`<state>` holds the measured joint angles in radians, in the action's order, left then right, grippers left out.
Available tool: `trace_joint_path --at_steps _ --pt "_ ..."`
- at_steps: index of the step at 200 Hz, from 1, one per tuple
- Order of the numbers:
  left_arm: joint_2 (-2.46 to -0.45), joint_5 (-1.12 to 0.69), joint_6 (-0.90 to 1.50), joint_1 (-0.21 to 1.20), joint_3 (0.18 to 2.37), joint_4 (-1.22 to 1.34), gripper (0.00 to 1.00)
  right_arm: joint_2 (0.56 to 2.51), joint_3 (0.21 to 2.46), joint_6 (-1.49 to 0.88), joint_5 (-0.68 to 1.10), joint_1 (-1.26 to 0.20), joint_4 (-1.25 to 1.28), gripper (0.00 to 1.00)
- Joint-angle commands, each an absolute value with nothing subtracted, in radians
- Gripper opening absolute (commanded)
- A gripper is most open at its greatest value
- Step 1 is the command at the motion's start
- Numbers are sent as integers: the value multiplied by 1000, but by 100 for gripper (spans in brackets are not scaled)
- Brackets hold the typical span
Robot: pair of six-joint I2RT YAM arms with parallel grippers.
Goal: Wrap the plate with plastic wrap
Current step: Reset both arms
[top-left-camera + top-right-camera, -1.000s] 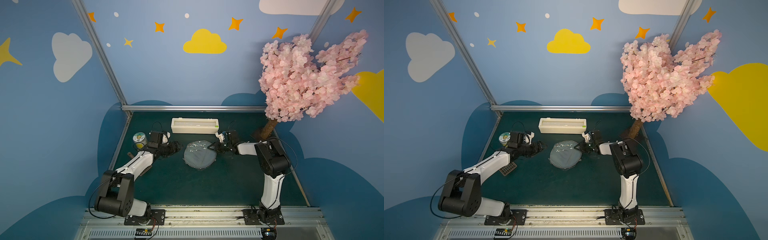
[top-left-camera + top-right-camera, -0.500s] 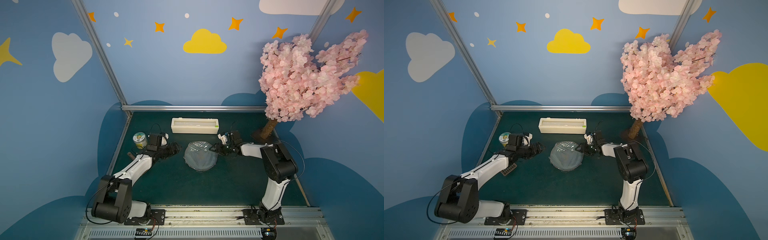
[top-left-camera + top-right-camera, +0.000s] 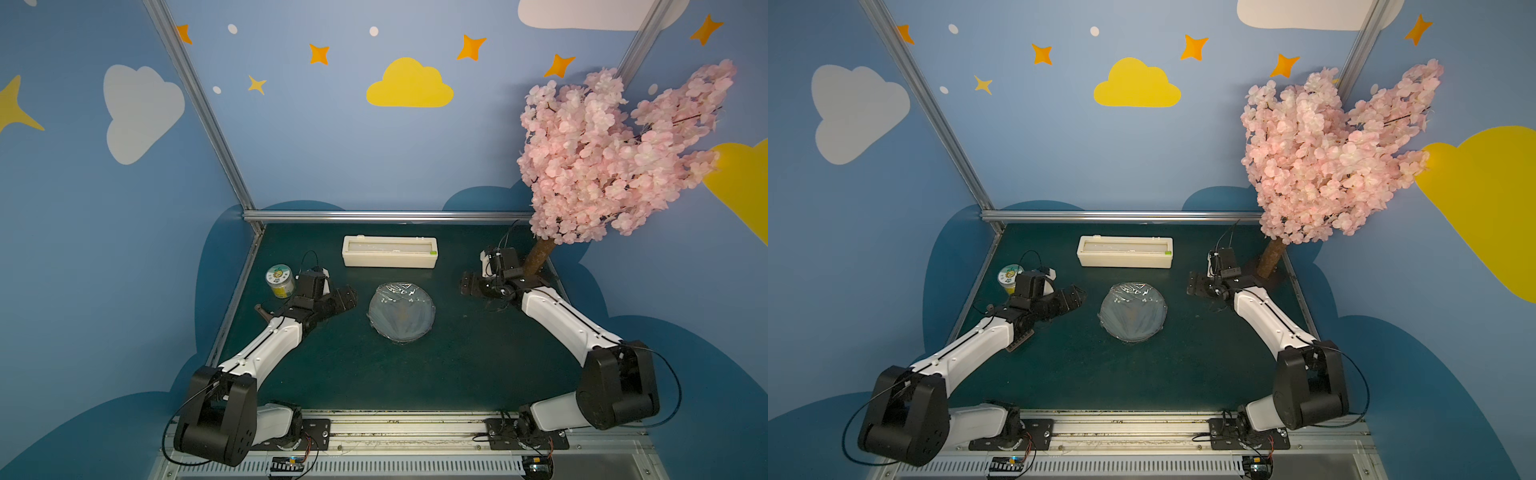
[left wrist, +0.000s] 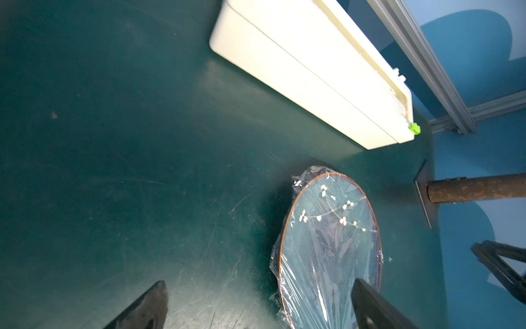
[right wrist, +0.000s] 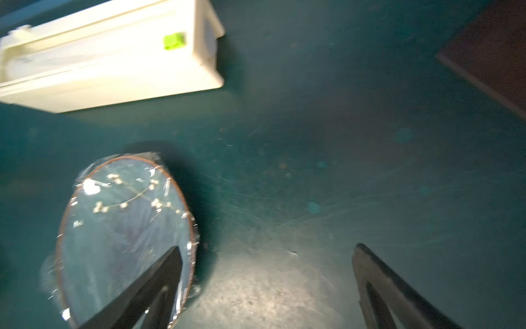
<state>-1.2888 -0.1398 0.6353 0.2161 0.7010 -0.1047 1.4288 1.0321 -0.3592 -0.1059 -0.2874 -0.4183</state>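
Observation:
The grey-blue plate [image 3: 401,311] [image 3: 1133,312] lies flat mid-table in both top views. Plastic wrap [image 3: 400,287] [image 4: 308,175] is stretched over it, with crinkled film tucked round its brown rim. My left gripper [image 3: 348,298] [image 3: 1075,296] [image 4: 259,284] is open, just left of the plate and a short gap from its rim, holding nothing. My right gripper [image 3: 467,284] [image 3: 1192,284] [image 5: 267,249] is open and empty too, a hand's width right of the plate [image 5: 122,228]. In each wrist view one finger overlaps the plate [image 4: 330,247] in the picture.
A cream dispenser box [image 3: 389,251] [image 3: 1124,251] [image 4: 313,71] [image 5: 108,62] lies behind the plate. A yellow-labelled jar [image 3: 280,281] [image 3: 1010,278] stands at the left wall behind my left wrist. A pink blossom tree [image 3: 615,153] stands back right, its trunk [image 3: 540,257] behind my right wrist.
My right gripper has let go at the plate's right edge, opened wide and drawn back to the right. The left gripper has opened a little wider in about the same place.

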Motion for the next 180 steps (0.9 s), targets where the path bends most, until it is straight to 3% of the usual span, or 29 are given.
trace_joint_path --at_steps 1,24,40,78,101,124,142,180 --pt "-1277 -52 651 224 667 -144 100 1410 991 -380 -551 -258 -497 94" --pt "-1268 -21 656 227 644 -136 100 1424 861 -222 -625 -214 -282 94" --pt "-1266 -18 656 227 637 -127 100 1446 738 -64 -567 -188 -41 94" --pt "-1266 -22 646 229 642 -133 100 1468 677 -11 -464 -152 221 98" --pt "-1263 -20 646 230 645 -141 100 1455 629 -55 -272 -80 301 98" --pt "-1252 -11 645 233 646 -146 100 1454 459 -27 -169 -64 595 98" --pt "-1241 20 637 235 653 -154 100 1499 362 -53 -184 -60 861 98" --pt "-1189 180 471 236 654 -50 100 1530 380 -18 -162 -73 876 98"
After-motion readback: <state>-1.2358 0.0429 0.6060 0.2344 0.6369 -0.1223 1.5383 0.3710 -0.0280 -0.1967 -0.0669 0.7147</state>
